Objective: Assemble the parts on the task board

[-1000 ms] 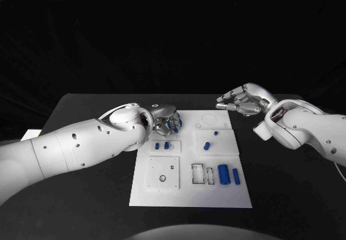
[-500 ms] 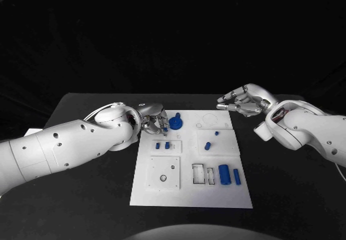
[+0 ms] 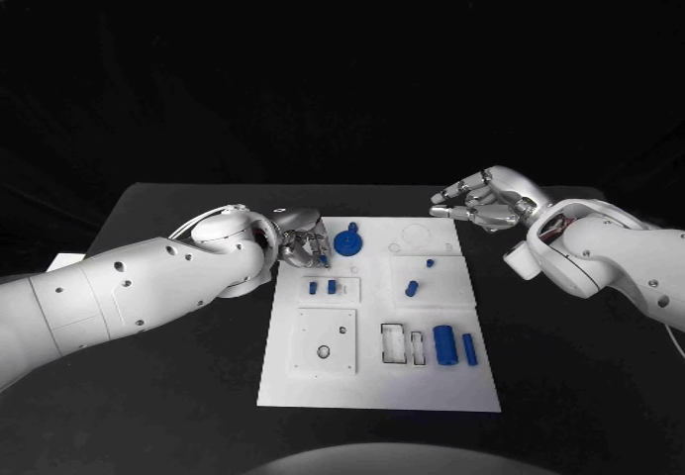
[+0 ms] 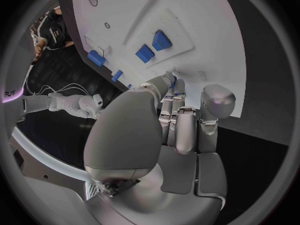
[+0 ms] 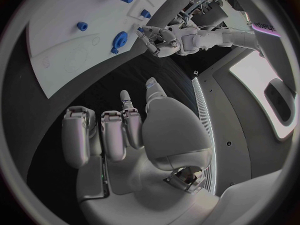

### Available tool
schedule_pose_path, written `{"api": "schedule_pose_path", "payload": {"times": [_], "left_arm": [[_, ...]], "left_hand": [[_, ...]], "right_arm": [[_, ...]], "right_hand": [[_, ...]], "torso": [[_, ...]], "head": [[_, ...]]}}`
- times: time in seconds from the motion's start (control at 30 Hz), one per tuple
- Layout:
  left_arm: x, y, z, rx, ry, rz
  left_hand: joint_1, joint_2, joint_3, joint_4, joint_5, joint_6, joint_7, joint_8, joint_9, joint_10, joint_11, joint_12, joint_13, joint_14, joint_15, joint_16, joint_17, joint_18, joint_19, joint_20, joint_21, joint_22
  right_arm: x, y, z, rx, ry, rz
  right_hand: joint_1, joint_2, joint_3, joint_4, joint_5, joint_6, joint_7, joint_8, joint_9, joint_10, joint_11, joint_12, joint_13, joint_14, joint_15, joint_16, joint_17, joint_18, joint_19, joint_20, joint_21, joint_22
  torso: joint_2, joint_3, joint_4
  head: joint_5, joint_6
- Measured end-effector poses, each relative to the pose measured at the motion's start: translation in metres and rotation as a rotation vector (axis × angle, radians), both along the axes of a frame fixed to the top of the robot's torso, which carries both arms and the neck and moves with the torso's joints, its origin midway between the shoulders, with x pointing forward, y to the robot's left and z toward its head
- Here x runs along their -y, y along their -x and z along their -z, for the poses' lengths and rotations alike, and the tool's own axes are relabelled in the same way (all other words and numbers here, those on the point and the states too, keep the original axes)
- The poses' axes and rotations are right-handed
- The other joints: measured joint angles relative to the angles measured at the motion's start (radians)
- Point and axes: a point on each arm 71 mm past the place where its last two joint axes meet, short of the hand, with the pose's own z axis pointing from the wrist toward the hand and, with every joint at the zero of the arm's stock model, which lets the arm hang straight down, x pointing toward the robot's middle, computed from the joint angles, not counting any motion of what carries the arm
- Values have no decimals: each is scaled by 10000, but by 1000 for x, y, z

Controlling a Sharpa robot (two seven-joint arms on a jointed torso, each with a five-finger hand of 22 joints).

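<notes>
A: State of the left hand?

B: Fingers curled in at the task board's far left edge, just beside the round blue part. Whether a fingertip touches that part cannot be told; a small blue piece is held in the fingertips.

A: Why is the part there?

B: It sits on the board's far-left section, likely its seat.

A: Right hand?

B: Fingers bent, empty, hovering off the board's far right corner, probably parked clear of the work.

Left hand fingertips in front of palm
</notes>
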Motion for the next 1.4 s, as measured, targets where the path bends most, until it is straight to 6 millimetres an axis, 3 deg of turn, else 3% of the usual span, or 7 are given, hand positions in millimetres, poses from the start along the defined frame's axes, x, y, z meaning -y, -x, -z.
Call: {"api": "schedule_pose_path", "payload": {"times": [1.03,1.4], "left_arm": [[7,5,5,-183,-142,210],[8,5,7,-280,-375,176]], "left_hand": [[-133,-54,52,-53,-95,33,-38,-73,10,71,1,-89,41,0,0,39,-8,0,0,0,67,62],[-403,-218,110,-112,-148,-219,70,-403,-70,-113,109,-314,43,-36,36,39,-77,1,0,0,66,62]], "right_arm": [[-1,0,0,-2,-8,-22],[-1,0,0,-2,-10,-29]], "right_hand": [[0,0,0,0,0,0,0,40,6,0,0,0,0,0,0,0,7,0,0,0,0,0],[0,0,0,0,0,0,0,40,5,0,0,0,0,0,0,0,6,0,0,0,0,0]], "torso": [[-10,-3,6],[-10,1,2]], "head": [[-18,-37],[-9,-48]]}}
